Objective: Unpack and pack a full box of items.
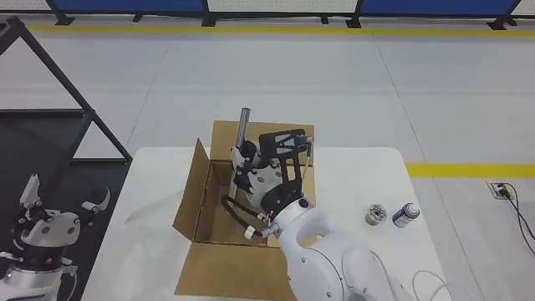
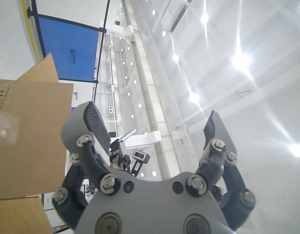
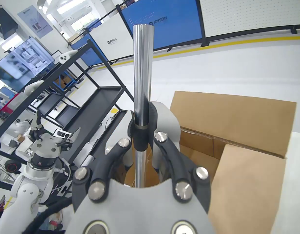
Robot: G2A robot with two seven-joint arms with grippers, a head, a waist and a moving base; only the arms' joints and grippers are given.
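Observation:
An open cardboard box [image 1: 191, 194] stands mid-table, flaps spread. Above its far side, my right gripper [image 1: 247, 164] is shut on a chrome metal tube [image 1: 244, 125] held upright. In the right wrist view the tube [image 3: 142, 74] rises between the fingers [image 3: 162, 113], a black band at the grip, with the box [image 3: 232, 115] below and behind. My left gripper [image 1: 65, 196] is off the table's left edge, open and holding nothing. In its own view the left gripper [image 2: 152, 113] points up at the ceiling beside a box flap [image 2: 33, 135].
A small silver round item [image 1: 375, 214] and a blue-and-white can [image 1: 405, 214] stand on the table's right side. A black metal rack [image 1: 50, 75] is at the left, beyond the table [image 1: 359, 167]. Clear tape shows on the box.

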